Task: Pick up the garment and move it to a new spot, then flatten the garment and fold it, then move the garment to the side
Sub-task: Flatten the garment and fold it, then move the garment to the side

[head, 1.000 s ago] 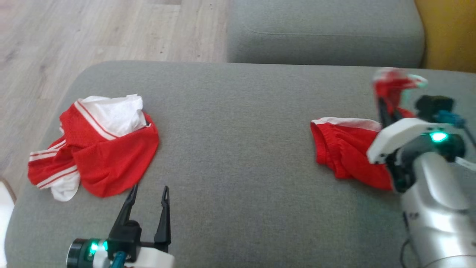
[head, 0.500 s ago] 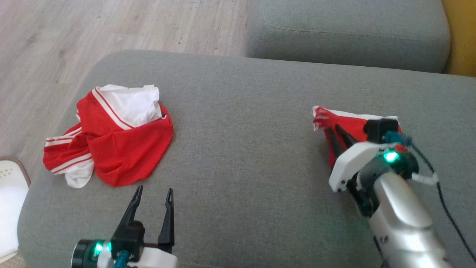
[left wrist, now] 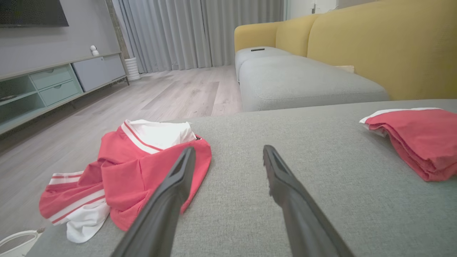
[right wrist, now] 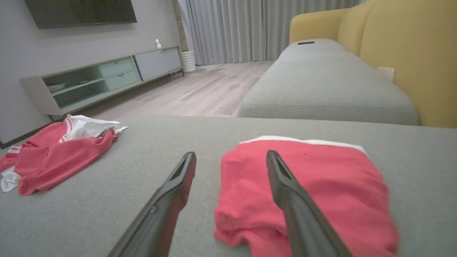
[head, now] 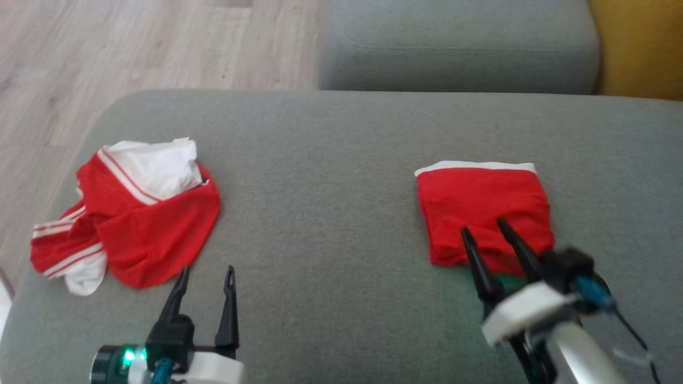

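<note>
Grey sofa seat [head: 331, 213]: folded garment [head: 480, 197] w/ near edge under rt claw [head: 483, 226], spread wide, empty.

Living room: grey upholstered seat [head: 341, 160] and second grey seat cushion [left wrist: 303, 80] against a yellow sofa back [left wrist: 385, 46], pale wood-plank floor [left wrist: 178, 92], grey floor-length curtains [left wrist: 200, 32], low media unit [right wrist: 93, 82] with pale green drawers, dark wall-mounted screen [right wrist: 80, 12], grey wall [right wrist: 14, 53].

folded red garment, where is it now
Head view: the folded red garment lies right of centre on the grey cushion, near edge under the right gripper.
</note>
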Tool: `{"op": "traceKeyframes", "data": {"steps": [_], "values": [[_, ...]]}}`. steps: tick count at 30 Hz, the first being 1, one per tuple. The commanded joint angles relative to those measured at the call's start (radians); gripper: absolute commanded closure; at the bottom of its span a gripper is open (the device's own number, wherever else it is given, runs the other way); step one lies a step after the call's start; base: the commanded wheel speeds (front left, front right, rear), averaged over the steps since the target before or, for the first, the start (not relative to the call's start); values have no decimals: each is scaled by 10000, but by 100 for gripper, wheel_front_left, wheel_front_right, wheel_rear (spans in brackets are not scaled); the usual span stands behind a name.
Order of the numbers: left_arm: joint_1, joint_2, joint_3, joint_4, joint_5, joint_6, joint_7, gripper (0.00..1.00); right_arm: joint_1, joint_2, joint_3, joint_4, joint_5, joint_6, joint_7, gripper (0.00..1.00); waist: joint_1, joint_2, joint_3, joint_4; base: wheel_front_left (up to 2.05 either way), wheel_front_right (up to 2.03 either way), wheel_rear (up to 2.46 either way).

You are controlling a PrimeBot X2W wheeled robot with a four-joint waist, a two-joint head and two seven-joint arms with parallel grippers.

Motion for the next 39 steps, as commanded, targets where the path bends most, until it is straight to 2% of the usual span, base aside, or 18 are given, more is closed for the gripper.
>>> {"op": "traceKeyframes", "data": {"steps": [1, 5, 11, 17, 26, 32, 39], "values": [[-308, 97, 367, -400, -38, 51, -51, 0, -168, -100, 122, -399, -75, 44, -153, 0, 0, -1, -118, -126, 0, 0, 0], [76, 196, 456, -525, -108, 27, -51, 0, 618, -336, -24, -821, -115, 44, -459, 0, 0, -1, -458, -467, 0, 0, 0], [739, 224, 754, -790, -323, 54, -51, 0, 1224, -325, -502, -1293, -307, 44, -576, 0, 0, -1, -807, -802, 0, 0, 0], [1356, 184, 946, -1165, -419, -53, -51, 0, 2071, -91, -1229, -1985, -232, 44, -581, 0, 0, -1, -1152, -852, 0, 0, 0], [1876, 36, 1191, -1488, -506, -152, -51, 0, 2938, 280, -2092, -2370, -372, 44, -583, 0, 0, -1, -1410, -737, 0, 0, 0], [1920, 103, 1248, -1502, -335, -419, -51, 0, 3260, 289, -1924, -2441, -456, 44, -583, 0, 0, -1, -1490, -700, 0, 0, 0], [1966, 135, 1197, -1441, -107, -487, -51, 0, 3381, 229, -1753, -2479, -552, 44, -584, 0, 0, -1, -1505, -742, 0, 0, 0]]}}
